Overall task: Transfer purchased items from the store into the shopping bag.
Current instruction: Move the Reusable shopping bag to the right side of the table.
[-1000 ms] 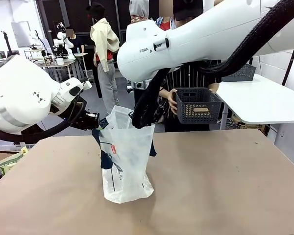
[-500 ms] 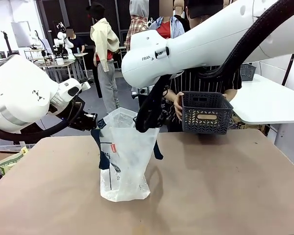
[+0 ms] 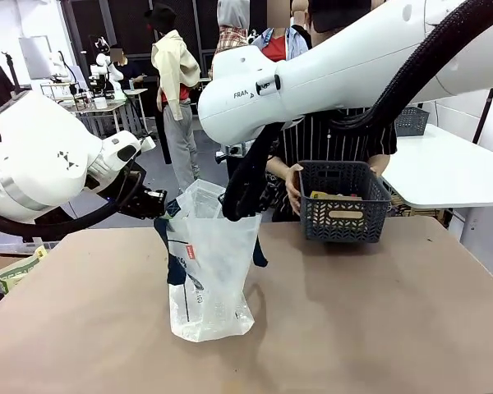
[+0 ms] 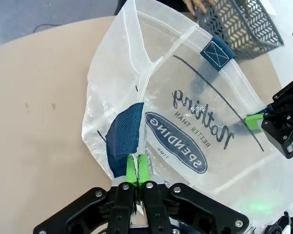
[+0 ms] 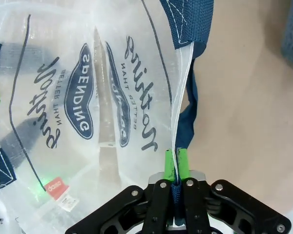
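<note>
The shopping bag (image 3: pixel 207 275), translucent white with navy straps, stands on the table, held open from both sides. My left gripper (image 3: pixel 159 205) is shut on its left rim, pinching it beside the navy strap patch (image 4: pixel 123 138) between the green fingertips (image 4: pixel 137 165). On the opposite rim my right gripper (image 3: pixel 235 210) is shut, with rim and strap clamped between its pads (image 5: pixel 175 159). Across the table a person holds the store (image 3: pixel 343 201), a dark grey lattice basket, at the far edge. A yellowish purchased item (image 3: pixel 320 195) peeks over its rim. The basket also appears in the left wrist view (image 4: pixel 239 22).
The tan table (image 3: pixel 378 320) has free room to the right of and in front of the bag. A white side table (image 3: pixel 444 168) with another grey basket (image 3: pixel 411 121) stands at the back right. The bag's red tag (image 5: pixel 56 186) faces front.
The person has brought the basket lower and nearer, down to the table's far edge. Both grippers keep their hold on the bag, which has barely shifted.
</note>
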Controlling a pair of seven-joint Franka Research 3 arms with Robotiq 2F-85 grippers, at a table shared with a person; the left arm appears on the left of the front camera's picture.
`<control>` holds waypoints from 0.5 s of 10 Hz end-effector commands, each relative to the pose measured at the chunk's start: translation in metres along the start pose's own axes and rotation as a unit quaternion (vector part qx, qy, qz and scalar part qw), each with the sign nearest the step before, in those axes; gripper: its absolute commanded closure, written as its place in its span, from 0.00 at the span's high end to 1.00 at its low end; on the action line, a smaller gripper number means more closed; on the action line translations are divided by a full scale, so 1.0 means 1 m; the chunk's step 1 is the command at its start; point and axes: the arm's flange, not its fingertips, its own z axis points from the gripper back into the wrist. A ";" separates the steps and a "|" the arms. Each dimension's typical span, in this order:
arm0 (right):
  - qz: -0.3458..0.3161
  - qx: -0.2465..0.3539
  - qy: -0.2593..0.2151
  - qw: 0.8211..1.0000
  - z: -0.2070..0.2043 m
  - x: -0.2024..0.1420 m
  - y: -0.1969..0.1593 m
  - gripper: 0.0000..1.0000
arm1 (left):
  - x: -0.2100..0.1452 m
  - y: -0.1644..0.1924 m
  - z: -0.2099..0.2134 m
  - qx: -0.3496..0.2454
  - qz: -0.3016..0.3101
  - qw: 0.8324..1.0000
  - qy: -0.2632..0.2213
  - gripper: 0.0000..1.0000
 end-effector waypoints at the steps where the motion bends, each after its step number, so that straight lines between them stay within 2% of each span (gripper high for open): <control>1: 0.001 -0.001 0.001 1.000 0.000 -0.002 -0.003 0.00 | 0.000 0.002 0.000 -0.005 0.006 1.000 -0.003 0.00; 5: 0.001 -0.001 0.001 1.000 0.000 -0.002 -0.003 0.00 | 0.000 0.002 0.000 -0.005 0.006 1.000 -0.003 0.00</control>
